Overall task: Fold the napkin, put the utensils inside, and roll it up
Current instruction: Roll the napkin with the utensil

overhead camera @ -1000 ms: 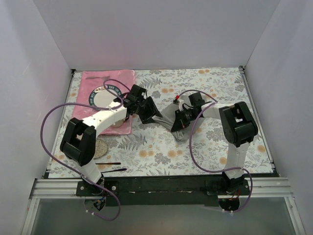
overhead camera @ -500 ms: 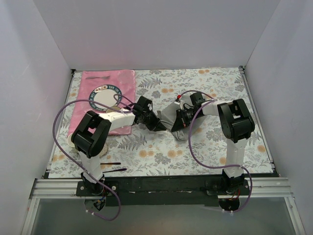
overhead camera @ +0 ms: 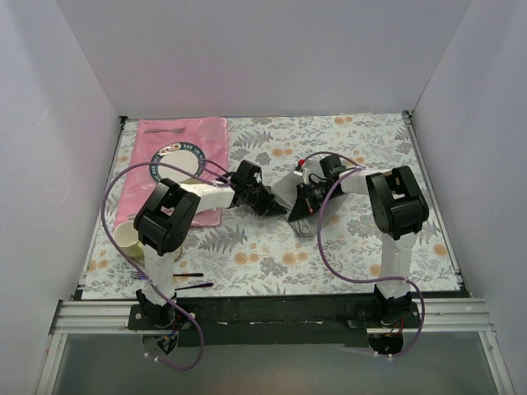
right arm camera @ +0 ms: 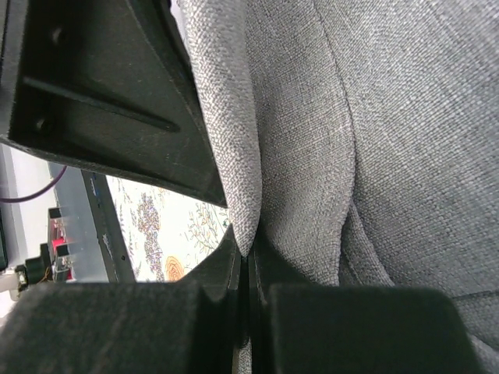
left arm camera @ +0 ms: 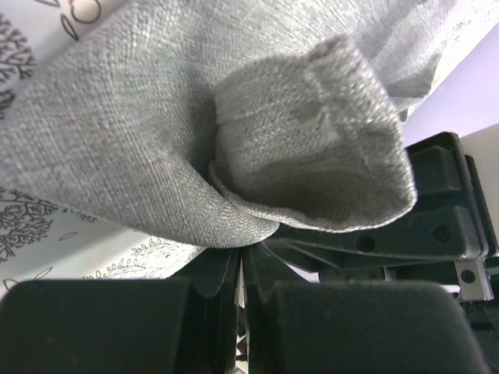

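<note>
The grey napkin point(overhead camera: 303, 224) lies bunched in the middle of the floral table, between my two grippers. My left gripper point(overhead camera: 277, 206) reaches it from the left and is shut on a fold of the cloth. In the left wrist view the napkin point(left arm camera: 312, 156) curls into a pocket just above the left gripper point(left arm camera: 242, 261). My right gripper point(overhead camera: 298, 200) meets it from the right and is shut on another fold. In the right wrist view the napkin point(right arm camera: 351, 117) fills most of the right half of the frame, pinched at the right gripper point(right arm camera: 246, 245). The utensils lie near the front edge.
A pink placemat point(overhead camera: 206, 136) with a round plate point(overhead camera: 169, 164) lies at the back left. A paper cup point(overhead camera: 125, 233) lies beside the left arm. Two thin black sticks point(overhead camera: 183, 275) rest near the front edge. White walls enclose three sides.
The left arm has lowered at the napkin, and its gripper has shut on the cloth. The right gripper has kept its hold.
</note>
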